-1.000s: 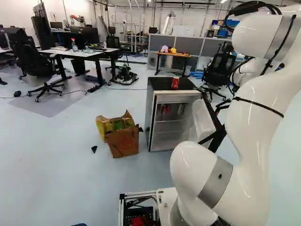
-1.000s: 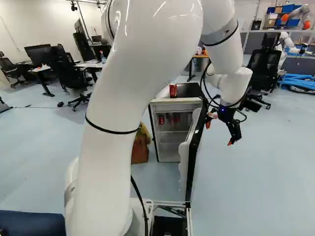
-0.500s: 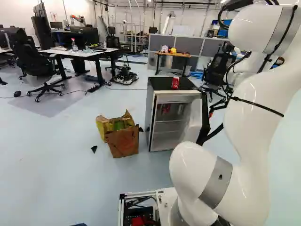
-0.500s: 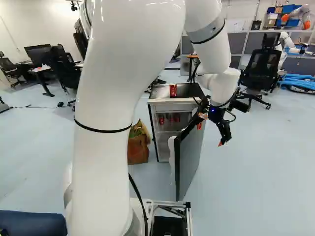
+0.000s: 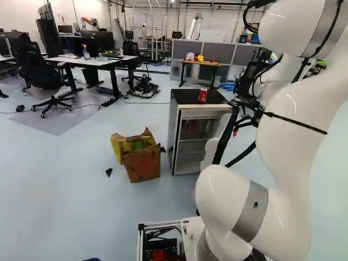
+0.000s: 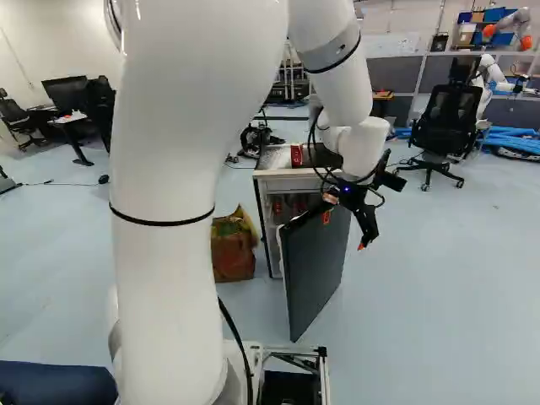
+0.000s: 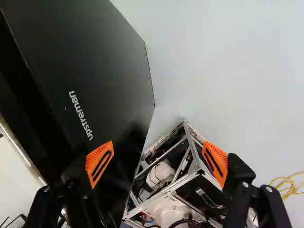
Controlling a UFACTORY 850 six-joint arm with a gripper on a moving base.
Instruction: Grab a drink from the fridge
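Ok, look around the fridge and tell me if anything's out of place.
A red can stands on top of the fridge rather than inside, and a small black scrap lies loose on the floor near the brown bag, as if dropped. Nothing looks spilled.

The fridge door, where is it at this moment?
In the right base view, the fridge door stands open, partly hiding the fridge, with the end effector near its upper right.

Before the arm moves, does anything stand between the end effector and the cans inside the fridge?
Yes: the open door seems to block the direct way. The end effector is on its outer side; the cans are inside the fridge.
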